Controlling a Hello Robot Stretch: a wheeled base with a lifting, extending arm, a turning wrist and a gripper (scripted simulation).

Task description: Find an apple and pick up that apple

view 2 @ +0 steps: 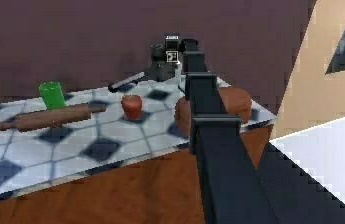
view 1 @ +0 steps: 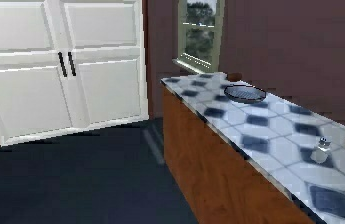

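Where fingers [view 2: 128,78] reach over counter [view 2: 90,150], red apple [view 2: 132,105], green cup [view 2: 52,93] nearby; cannot tell whether holding anything.

Patterned countertop [view 2: 100,150]: blue-and-white tiles, extending left and right of the claw [view 2: 130,80]. Green cup [view 2: 50,94]: upright, well left of the claw. Brown rolling pin [view 2: 48,118]: lying left of the claw, just beside the green cup, nearer the counter edge. Brown rounded loaf [view 2: 235,100]: right of the claw, near the counter corner.
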